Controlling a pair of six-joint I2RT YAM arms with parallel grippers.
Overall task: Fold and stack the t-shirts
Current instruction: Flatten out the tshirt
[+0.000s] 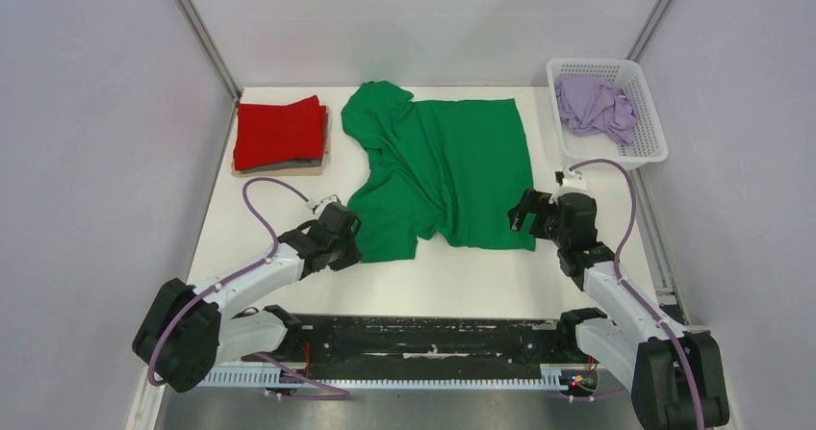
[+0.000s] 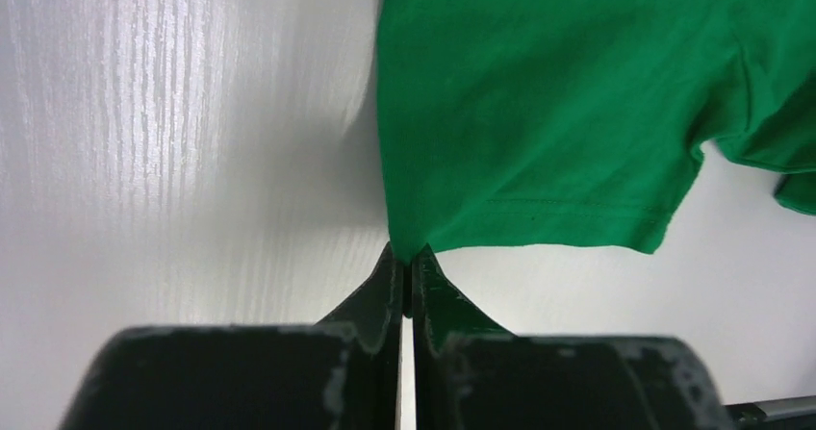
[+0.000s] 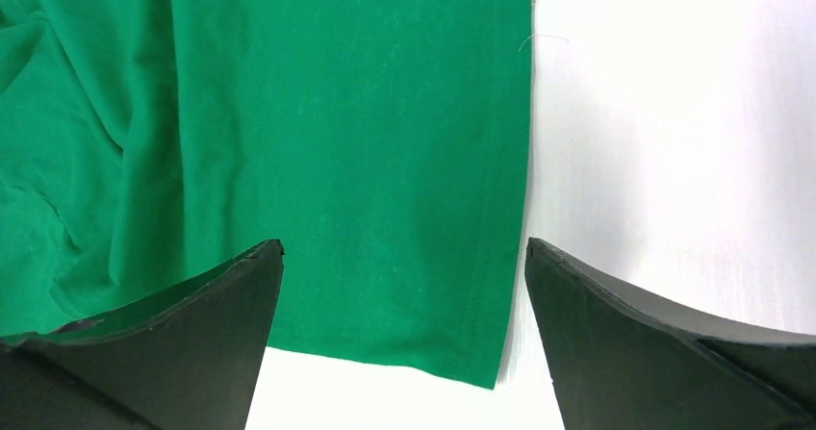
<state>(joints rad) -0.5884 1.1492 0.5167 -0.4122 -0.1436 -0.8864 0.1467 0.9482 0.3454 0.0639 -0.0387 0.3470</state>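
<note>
Left fingers pinch a corner of the green t-shirt; right fingers stand spread astride its hem corner.

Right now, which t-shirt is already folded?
The red t-shirt, folded at far left. The green t-shirt lies only partly spread; the lilac t-shirt sits crumpled in the white basket.
</note>
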